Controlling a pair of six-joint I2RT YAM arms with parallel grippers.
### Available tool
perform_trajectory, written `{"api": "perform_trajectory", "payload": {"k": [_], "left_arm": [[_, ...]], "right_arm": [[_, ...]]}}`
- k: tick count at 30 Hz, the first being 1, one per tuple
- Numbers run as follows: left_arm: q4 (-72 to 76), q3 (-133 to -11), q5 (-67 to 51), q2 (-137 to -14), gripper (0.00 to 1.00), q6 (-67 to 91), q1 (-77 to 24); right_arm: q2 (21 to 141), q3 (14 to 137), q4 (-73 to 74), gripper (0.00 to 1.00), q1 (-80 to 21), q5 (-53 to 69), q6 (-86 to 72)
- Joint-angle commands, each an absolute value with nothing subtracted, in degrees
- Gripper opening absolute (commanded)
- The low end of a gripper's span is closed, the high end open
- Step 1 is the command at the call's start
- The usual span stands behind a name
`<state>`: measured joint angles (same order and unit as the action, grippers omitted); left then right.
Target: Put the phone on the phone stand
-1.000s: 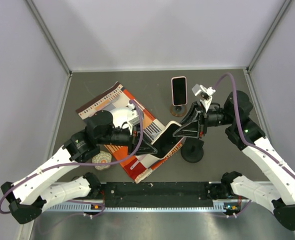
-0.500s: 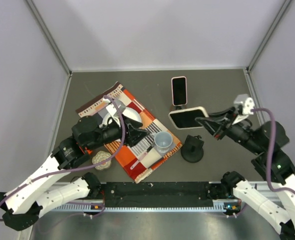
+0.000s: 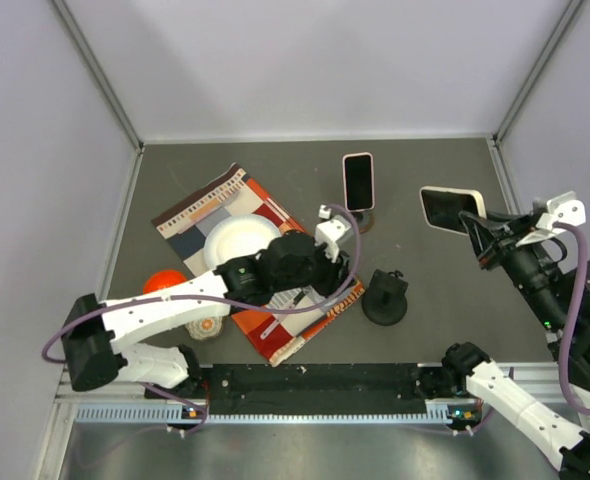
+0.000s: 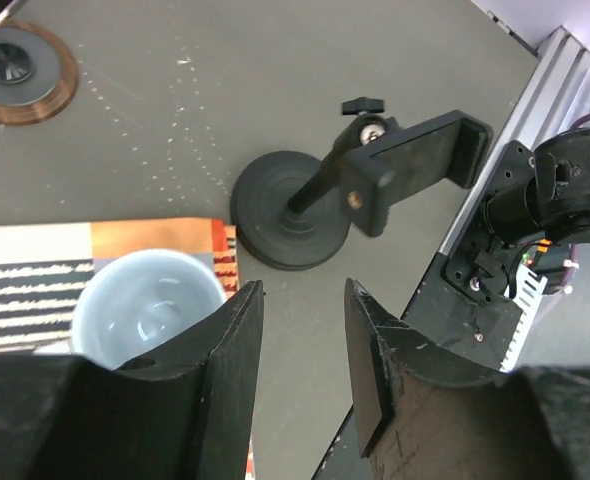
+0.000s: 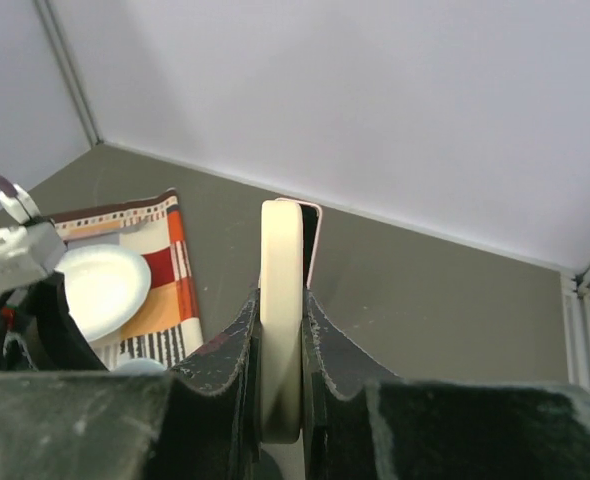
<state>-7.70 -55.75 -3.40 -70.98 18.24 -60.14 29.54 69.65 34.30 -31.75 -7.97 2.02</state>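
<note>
Over on the right, my right fingers (image 5: 225, 352) are clamped on the phone (image 3: 450, 208), held up off the surface (image 3: 425, 160) and well apart from the black phone stand (image 3: 385, 297). My left fingers (image 4: 227, 345) hang apart, empty, near it. Edge-on grip like that could let it twist on approach. Only left wrist shows the clamp (image 4: 415, 160) tipped sideways.

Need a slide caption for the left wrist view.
Left claw, open, faces the empty black phone stand; a pale cup sits on the striped cloth beside it.
</note>
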Motion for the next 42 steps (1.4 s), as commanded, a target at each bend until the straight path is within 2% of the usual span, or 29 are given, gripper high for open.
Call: {"api": "perform_trajectory", "payload": {"k": [1, 11, 15, 25, 32, 42], "left_arm": [[-2.5, -63.4, 3.8, -75.8, 0.44, 16.9, -64.5], [-2.9, -66.6, 5.5, -80.2, 0.52, 18.8, -67.9], [-4.2, -68.4, 6.6, -82.3, 0.45, 18.8, -68.0], [-6.6, -69.8, 10.3, -84.0, 0.41, 18.5, -69.0], [-6.9, -69.0, 9.2, -83.8, 0.46, 19.2, -69.4], [-6.9, -69.2, 9.2, -84.9, 0.37, 18.5, -69.5]], "right_arm": [[28.7, 73.5, 33.0, 0.00, -32.2, -10.7, 5.5], [30.4, 72.5, 34.7, 0.00, -32.2, -6.9, 6.8], [30.1, 72.5, 34.7, 0.00, -32.2, -4.9, 6.5], [29.7, 72.2, 35.0, 0.00, -32.2, -3.5, 7.0], [30.6, 72.7, 36.1, 0.00, -32.2, -1.2, 7.1], [32.0, 74.7, 39.5, 0.00, -32.2, -0.2, 7.4]]}}
